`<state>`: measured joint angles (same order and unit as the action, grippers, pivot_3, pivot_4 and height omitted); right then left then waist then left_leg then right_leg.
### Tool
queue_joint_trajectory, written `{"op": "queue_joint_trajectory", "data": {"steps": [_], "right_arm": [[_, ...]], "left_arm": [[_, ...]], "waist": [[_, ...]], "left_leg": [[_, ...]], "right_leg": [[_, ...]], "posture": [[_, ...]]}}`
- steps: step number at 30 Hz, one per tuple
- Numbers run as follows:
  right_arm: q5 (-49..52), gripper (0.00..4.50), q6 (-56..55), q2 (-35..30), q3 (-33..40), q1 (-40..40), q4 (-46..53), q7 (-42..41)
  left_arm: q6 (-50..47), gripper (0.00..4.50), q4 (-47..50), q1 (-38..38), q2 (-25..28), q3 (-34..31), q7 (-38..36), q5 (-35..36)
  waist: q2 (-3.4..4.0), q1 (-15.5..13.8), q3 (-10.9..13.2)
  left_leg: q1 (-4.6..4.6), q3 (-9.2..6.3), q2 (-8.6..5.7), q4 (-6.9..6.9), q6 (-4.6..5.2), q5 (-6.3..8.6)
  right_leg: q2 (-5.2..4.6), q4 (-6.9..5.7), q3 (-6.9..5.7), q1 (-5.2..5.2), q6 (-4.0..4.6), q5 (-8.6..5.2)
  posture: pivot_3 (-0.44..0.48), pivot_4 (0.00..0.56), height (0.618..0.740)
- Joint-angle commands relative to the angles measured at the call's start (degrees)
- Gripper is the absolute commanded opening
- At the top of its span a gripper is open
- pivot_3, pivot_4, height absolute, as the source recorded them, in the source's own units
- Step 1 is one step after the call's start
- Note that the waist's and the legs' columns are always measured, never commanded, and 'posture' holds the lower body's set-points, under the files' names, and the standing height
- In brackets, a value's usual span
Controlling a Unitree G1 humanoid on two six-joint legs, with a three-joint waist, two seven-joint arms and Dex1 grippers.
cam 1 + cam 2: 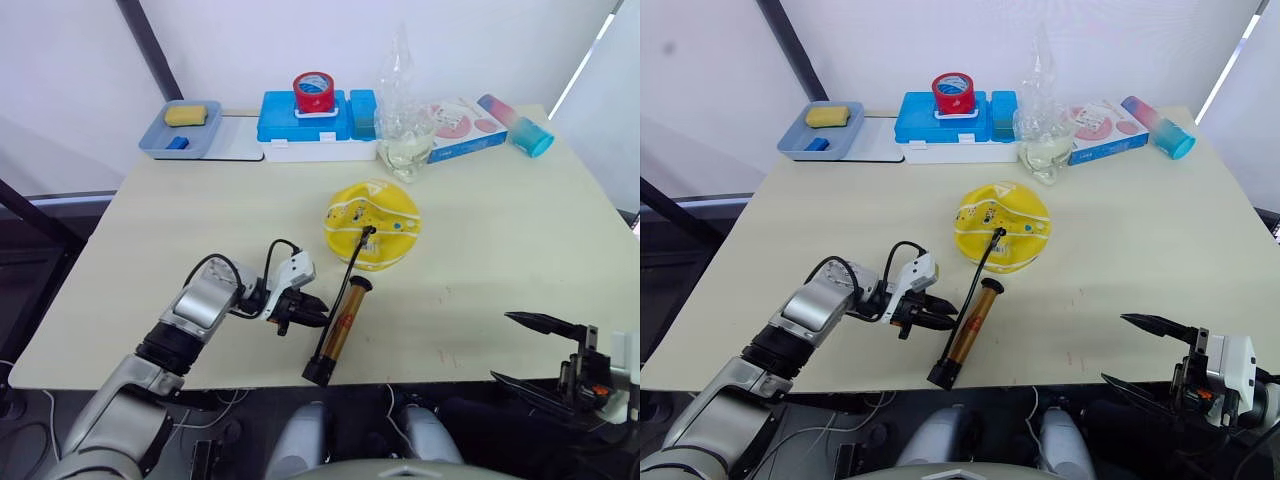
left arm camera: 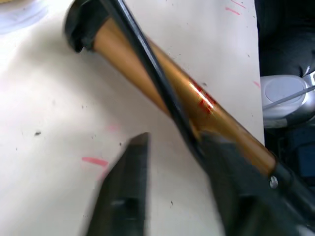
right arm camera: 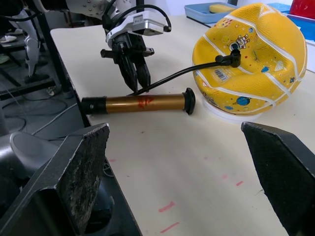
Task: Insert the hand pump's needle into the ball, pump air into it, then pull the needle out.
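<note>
Needle (image 3: pixel 235 51) sat in ball (image 1: pixel 372 224); pumping next. L gripper (image 1: pixel 303 312) jaws apart beside pump (image 1: pixel 341 329), must grip it; R gripper (image 1: pixel 1145 352) wide open.

I can't make out the needle (image 3: pixel 235 47) where the hose (image 3: pixel 187 73) meets the ball (image 3: pixel 251 59), the left end effector's fingers (image 2: pixel 123 196) blur, and the hand pump (image 2: pixel 182 98) runs off the frame's lower right.

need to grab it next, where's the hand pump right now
The hand pump lies on the table's near edge, just right of the left hand, its hose running to the ball.
</note>
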<state>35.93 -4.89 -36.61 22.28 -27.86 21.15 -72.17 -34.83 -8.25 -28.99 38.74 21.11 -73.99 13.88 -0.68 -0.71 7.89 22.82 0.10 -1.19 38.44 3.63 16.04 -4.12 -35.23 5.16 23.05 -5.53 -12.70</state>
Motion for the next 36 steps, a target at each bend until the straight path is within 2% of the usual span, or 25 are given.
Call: {"op": "queue_joint_trajectory", "data": {"steps": [1, 3, 7, 12, 19, 25, 36], "right_arm": [[0.3, 4.5, -0.5, -0.1, 0.1, -0.2, 0.3, -0.1], [0.2, 4.5, -0.6, -0.1, 0.1, -0.3, 0.1, -0.2], [-0.1, 4.5, -0.9, 0.0, -0.2, -0.1, -0.4, -0.4], [-0.7, 4.5, -1.4, 0.2, -1.4, 0.5, -0.9, -0.3], [-0.8, 4.5, -1.7, 0.1, -1.3, 0.7, -1.3, -0.6], [-0.8, 4.5, -1.8, 0.3, -1.2, 0.5, -1.3, -0.4], [-0.4, 4.5, -1.3, 0.2, -1.2, 0.3, -0.1, 0.3]], "left_arm": [[-3.3, 3.55, 4.8, -0.1, 1.8, -3.4, -1.1, 3.0], [-6.5, 4.47, 7.5, 0.2, 3.1, -4.8, -1.6, 5.2], [-12.1, 4.47, 12.4, 0.8, 4.0, -6.4, -1.3, 9.2], [-20.6, 4.47, 19.4, 1.5, 0.5, -6.8, 6.7, 11.3], [-31.3, 4.47, 27.0, 2.3, -0.9, -5.6, 14.4, 13.9], [-36.8, 4.47, 28.7, 2.5, -2.7, -4.8, 20.6, 15.1], [-43.8, 4.47, 23.6, 0.5, -5.7, -2.3, 29.4, 14.3]], "waist": [[0.0, 0.0, 0.0], [-0.01, 0.0, 0.0], [-0.01, 0.0, 0.0], [-0.02, -0.1, 0.0], [-0.04, 0.0, 0.0], [-0.04, 0.0, 0.0], [-0.05, -0.1, 0.0]], "left_leg": [[0.0, -0.1, 0.0, 0.03, -0.01, -0.01], [0.0, -0.19, -0.01, 0.05, -0.07, -0.04], [-0.01, -0.23, -0.03, 0.09, -0.1, -0.07], [-0.12, -0.33, -0.07, 0.26, -0.09, -0.07], [-0.16, -0.63, -0.03, 0.4, -0.17, -0.11], [-0.17, -0.94, -0.02, 0.4, -0.37, -0.24], [-0.16, -1.16, -0.05, 0.4, -0.46, -0.28]], "right_leg": [[0.05, 0.01, 0.11, 0.0, -0.01, -0.01], [0.11, -0.02, 0.21, -0.02, -0.04, -0.03], [0.12, -0.13, 0.19, -0.06, -0.04, -0.06], [0.37, -0.14, 0.05, -0.35, -0.03, -0.12], [0.12, -0.35, -0.77, -0.42, 0.01, -0.14], [0.13, -0.43, -1.05, -0.48, 0.2, -0.24], [0.14, -0.44, -1.22, -0.51, 0.26, -0.27]], "posture": [[0.0, 0.15, 0.737], [0.0, 0.15, 0.737], [0.0, 0.15, 0.737], [0.0, 0.15, 0.737], [0.0, 0.15, 0.737], [0.0, 0.15, 0.737], [0.0, 0.15, 0.737]]}}
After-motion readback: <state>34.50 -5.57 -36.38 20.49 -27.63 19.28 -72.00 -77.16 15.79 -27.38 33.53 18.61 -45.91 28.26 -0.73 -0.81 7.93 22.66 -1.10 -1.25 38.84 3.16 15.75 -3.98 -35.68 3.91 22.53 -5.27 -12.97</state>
